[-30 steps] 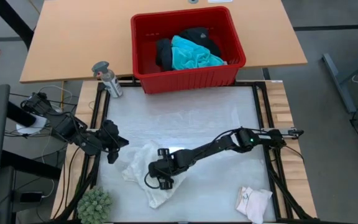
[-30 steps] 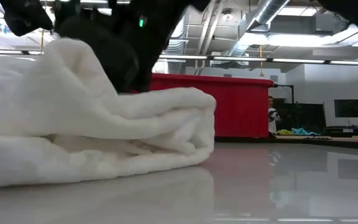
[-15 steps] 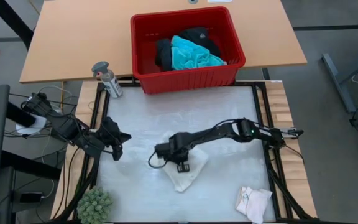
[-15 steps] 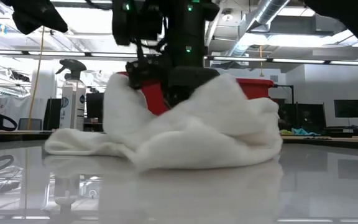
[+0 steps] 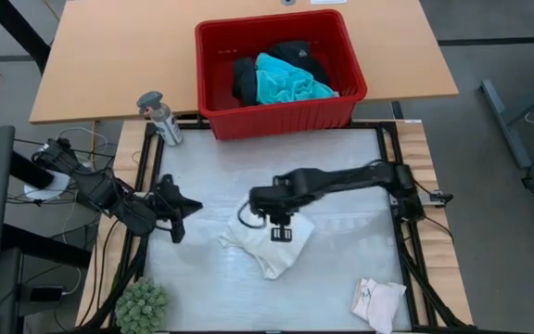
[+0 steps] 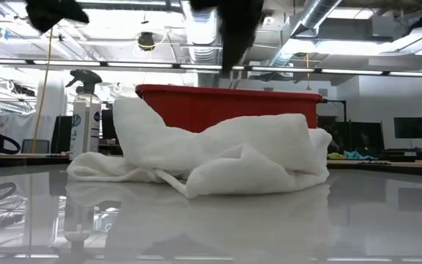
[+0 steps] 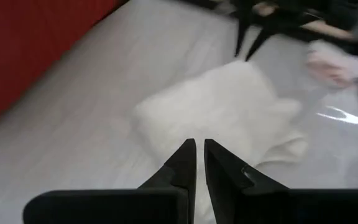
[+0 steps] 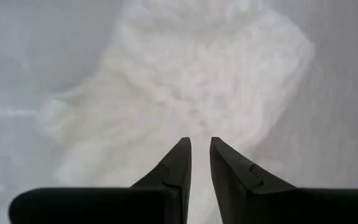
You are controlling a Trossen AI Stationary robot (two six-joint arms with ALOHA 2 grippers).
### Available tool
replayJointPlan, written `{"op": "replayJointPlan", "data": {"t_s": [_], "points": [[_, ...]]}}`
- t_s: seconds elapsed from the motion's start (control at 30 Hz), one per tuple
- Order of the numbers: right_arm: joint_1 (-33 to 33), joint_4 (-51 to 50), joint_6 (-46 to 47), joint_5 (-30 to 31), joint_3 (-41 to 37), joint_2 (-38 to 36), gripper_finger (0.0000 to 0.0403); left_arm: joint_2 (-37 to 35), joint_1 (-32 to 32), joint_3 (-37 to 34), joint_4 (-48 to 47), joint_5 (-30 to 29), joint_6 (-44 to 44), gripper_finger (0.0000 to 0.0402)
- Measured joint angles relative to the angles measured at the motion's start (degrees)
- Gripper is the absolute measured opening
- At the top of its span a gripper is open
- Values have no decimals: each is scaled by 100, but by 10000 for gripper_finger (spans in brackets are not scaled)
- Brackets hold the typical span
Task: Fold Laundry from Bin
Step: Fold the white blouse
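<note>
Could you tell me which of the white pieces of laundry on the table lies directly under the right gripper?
The larger crumpled white garment mid-table lies under the right gripper. The small pale piece sits apart at the table's near right corner.

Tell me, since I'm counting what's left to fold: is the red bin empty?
No: in the high view the red bin holds a turquoise shirt and black clothing.

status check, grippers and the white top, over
Left gripper shut, empty, waiting at table's left edge. Right gripper nearly closed, empty, above white top. Top crumpled on table, unfolded. Nothing in the way.
</note>
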Motion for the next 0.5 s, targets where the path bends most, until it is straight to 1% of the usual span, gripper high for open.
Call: {"op": "replayJointPlan", "data": {"t_s": [0.1, 0.2, 0.27, 0.33, 0.4, 0.5], "points": [[305, -95, 560, 45, -2, -555, 85, 425, 252, 0, 1118, 496, 1046, 32], [729, -361, 1268, 554, 20, -988, 85, 964, 629, 0, 1851, 881, 1546, 49], [1082, -502, 1735, 1003, 13, -1147, 85, 1411, 980, 0, 2177, 1220, 1752, 60], [1432, -605, 2216, 1436, 4, -1230, 85, 1861, 1309, 0, 2389, 1393, 1788, 65], [1768, -726, 2695, 1855, 3, -1321, 85, 2245, 1616, -4, 2612, 1624, 1798, 63], [2173, -847, 3262, 2348, 13, -1369, 85, 2750, 1934, -2, 2798, 2106, 1799, 51]]}}
